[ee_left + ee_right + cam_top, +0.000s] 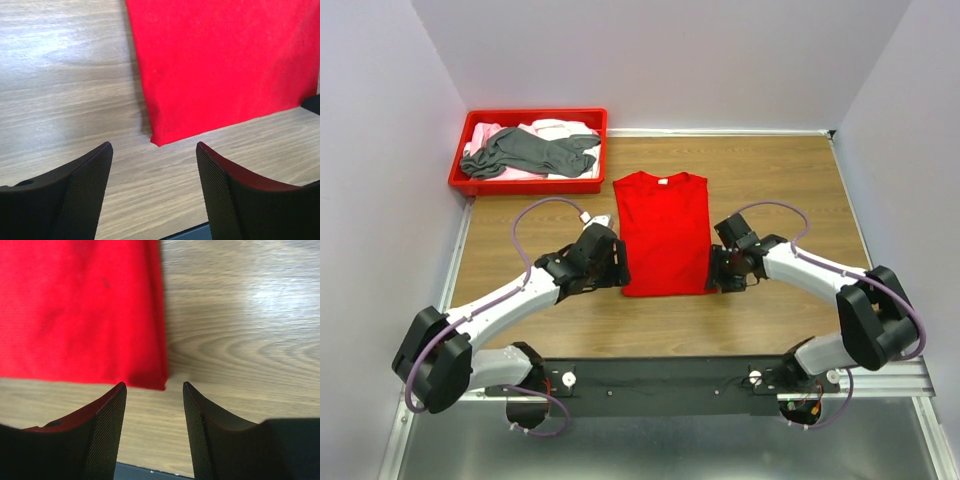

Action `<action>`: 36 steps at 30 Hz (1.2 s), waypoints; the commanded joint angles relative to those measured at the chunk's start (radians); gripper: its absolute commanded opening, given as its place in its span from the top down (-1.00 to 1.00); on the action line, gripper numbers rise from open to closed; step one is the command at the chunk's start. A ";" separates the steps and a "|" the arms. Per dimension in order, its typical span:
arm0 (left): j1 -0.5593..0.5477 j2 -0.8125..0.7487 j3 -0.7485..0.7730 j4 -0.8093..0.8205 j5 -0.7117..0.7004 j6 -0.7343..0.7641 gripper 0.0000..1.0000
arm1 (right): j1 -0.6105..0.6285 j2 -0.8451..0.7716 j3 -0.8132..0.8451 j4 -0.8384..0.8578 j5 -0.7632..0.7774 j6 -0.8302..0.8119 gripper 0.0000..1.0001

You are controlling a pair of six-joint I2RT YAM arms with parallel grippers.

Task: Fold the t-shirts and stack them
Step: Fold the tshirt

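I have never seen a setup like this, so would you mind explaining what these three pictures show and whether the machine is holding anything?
These are two robot arms bolted at the near edge of a wooden table. The wide picture comes from a fixed camera above and behind them. The two close-ups come from cameras on the wrists, each looking past its own dark fingers. A red t-shirt lies flat in the middle, folded into a long rectangle. The left tool sits by its near left corner, the right tool by its near right corner. Both are open and hold nothing. At the far left a red tray holds a dark grey garment on top of pale pink and white garments.
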 commanded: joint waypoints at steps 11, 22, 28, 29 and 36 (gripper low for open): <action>-0.026 0.039 -0.013 0.011 -0.039 -0.014 -0.46 | 0.008 0.087 -0.077 0.066 0.082 0.034 0.21; -0.038 0.090 0.002 -0.019 -0.033 -0.021 -0.45 | 0.021 0.122 -0.115 0.042 0.116 0.020 0.80; -0.055 0.147 0.051 -0.062 -0.035 -0.030 -0.40 | 0.038 0.112 -0.098 0.033 0.136 0.005 0.97; -0.058 0.156 0.061 -0.067 -0.038 -0.031 -0.38 | 0.044 0.112 -0.097 0.031 0.139 0.000 0.97; -0.096 0.260 0.143 -0.122 -0.067 -0.067 -0.17 | 0.061 0.109 -0.092 0.039 0.145 -0.024 0.97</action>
